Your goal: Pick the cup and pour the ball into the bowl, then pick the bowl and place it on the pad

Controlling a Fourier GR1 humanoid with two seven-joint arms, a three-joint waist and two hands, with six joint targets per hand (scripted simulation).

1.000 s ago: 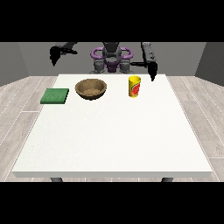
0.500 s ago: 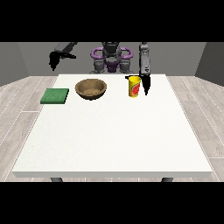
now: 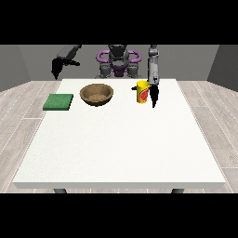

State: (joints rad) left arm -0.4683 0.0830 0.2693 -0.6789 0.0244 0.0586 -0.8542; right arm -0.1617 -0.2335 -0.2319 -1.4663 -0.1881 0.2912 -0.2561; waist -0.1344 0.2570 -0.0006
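**Cup, bowl and pad all lined up along the far edge**

So the white worktop (image 3: 119, 139) is mostly bare, everything sits in a row near the far edge, on the robot's side. From the view's left: a flat green pad (image 3: 58, 102), square-ish, lying close to the left edge of the worktop. Next to it, apart with a gap between, a brown wooden bowl (image 3: 96, 94), round, upright, open side up. Then further right, with another gap, the cup (image 3: 142, 92), yellow with a red patch on its side, standing upright. Can't see any ball in it from this angle.

Nothing stands between the cup and the bowl, and nothing between the bowl and the pad either. The whole near half of the worktop and the right side past the cup is open room.

The hand at the view's right (image 3: 154, 95) hangs down from a nearly vertical forearm, just beside the cup on its right side, fingers pointing down toward the worktop. Whether it's touching the cup or how the fingers are set, I can't tell, it's too small.

The hand at the view's left (image 3: 56, 70) is up in the air beyond the worktop's far left corner, well away from the pad, pointing down. Can't tell its fingers either.
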